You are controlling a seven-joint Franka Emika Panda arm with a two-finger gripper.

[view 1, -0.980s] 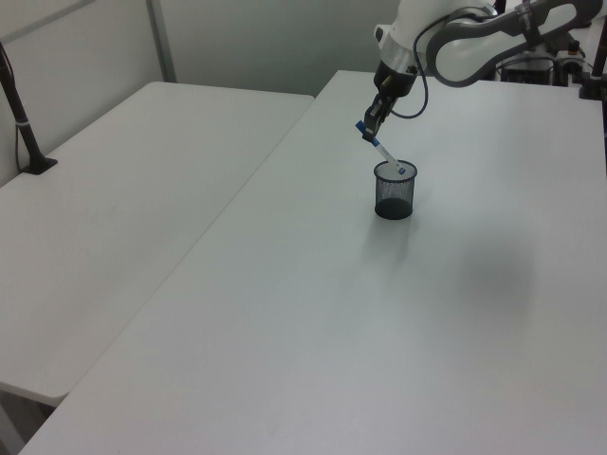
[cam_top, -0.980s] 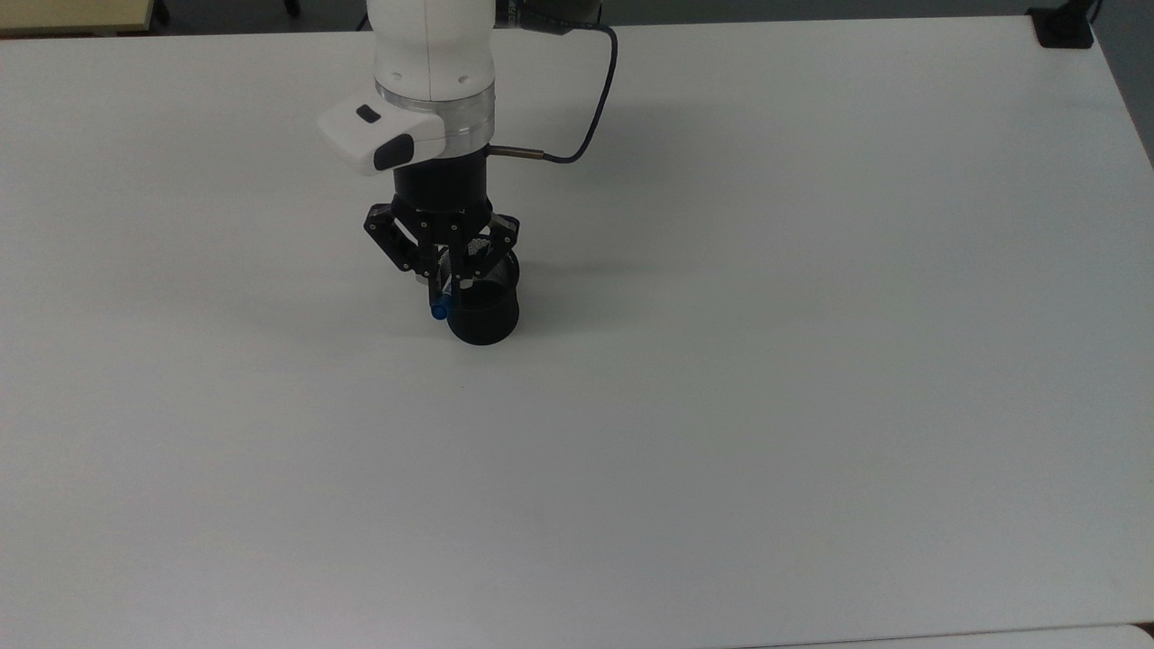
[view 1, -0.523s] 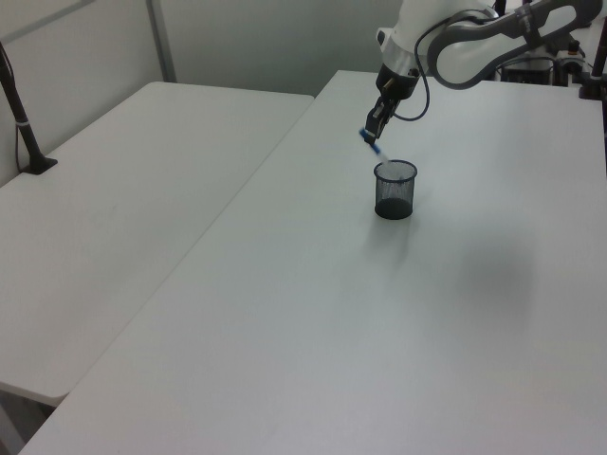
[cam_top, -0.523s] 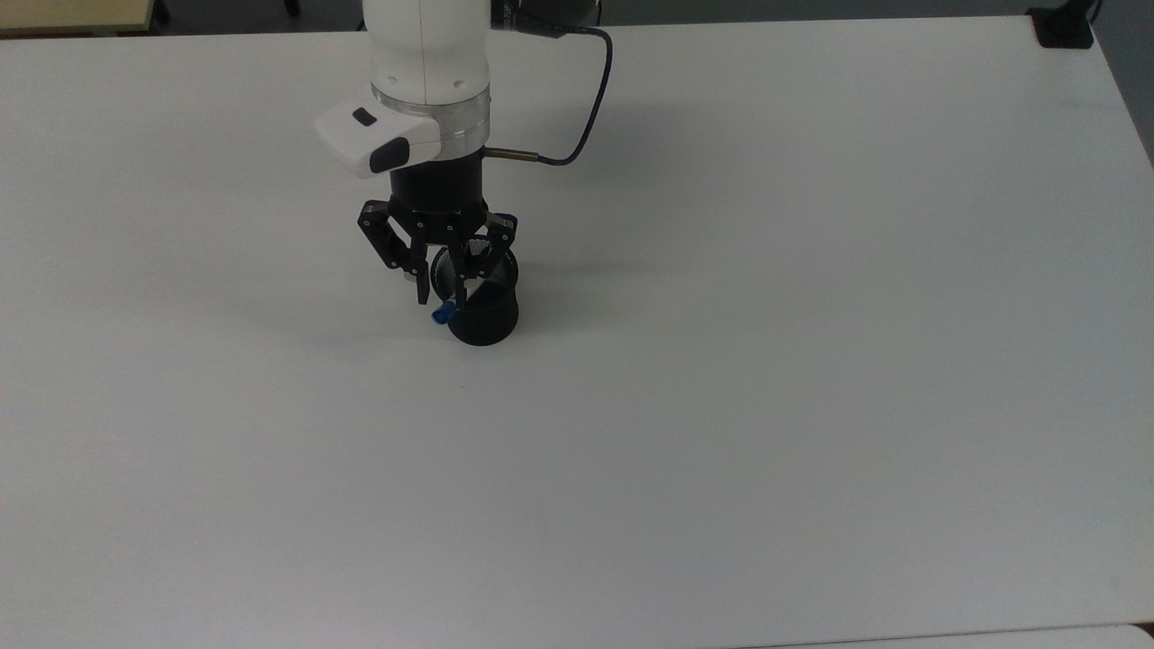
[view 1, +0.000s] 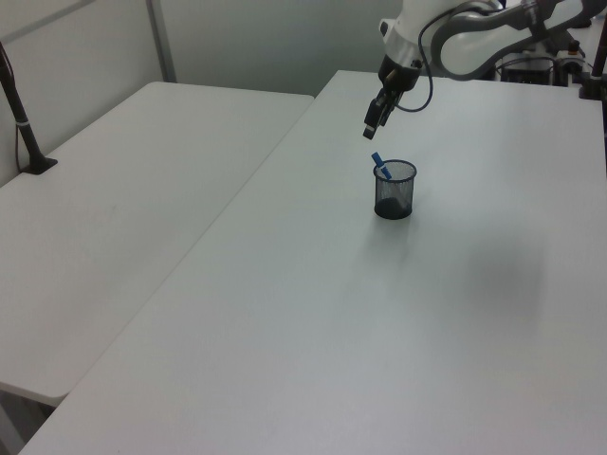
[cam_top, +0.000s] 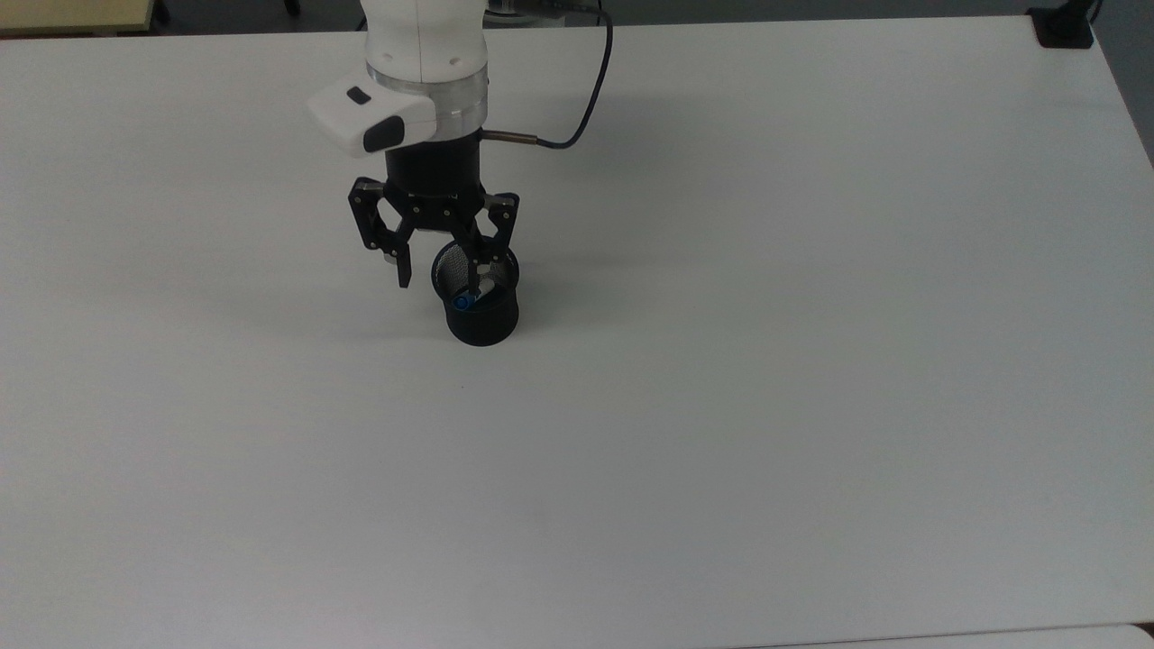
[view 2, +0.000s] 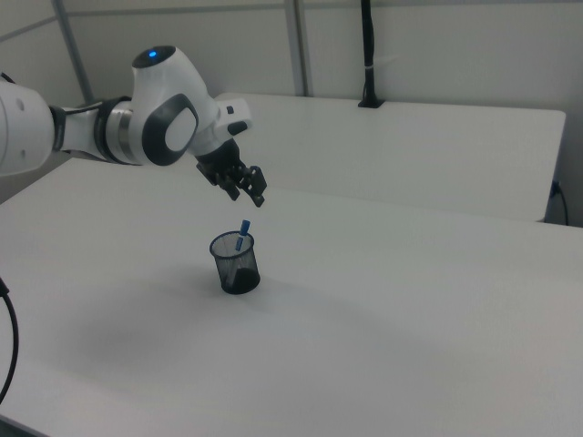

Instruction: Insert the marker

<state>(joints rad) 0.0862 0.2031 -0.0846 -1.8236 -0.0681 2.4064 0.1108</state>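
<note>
Item: gripper [cam_top: 439, 270]. We record it hanging above the mesh cup, its two fingers spread wide and grasping nothing. A second ago it was clenched on the marker; half a second ago the fingers were parting with the blue cap at the rim; now it has let go and risen a little. In the left view the gripper [view 1: 373, 126] sits clear above the cup with open air below it.

Item: marker [view 1: 380, 167]. We find it directly beneath the gripper, dropped into the cup and leaning against the rim, the blue cap standing just proud of the top. In the top view the blue end [cam_top: 462, 302] shows inside the cup's mouth, below the fingertip on the top view's right. In the right view the marker [view 2: 242, 233] tilts slightly, lower part hidden behind the mesh.

Item: black mesh cup [cam_top: 483, 317]. Upright on the white table [cam_top: 811, 361], just below and slightly forward of the gripper.

Change noted: the marker has passed from the gripper's hold to the cup.

Assessment: we judge the insertion done, since the marker stays in the cup unaided. Little remains but to lift the arm away without brushing the protruding cap.
</note>
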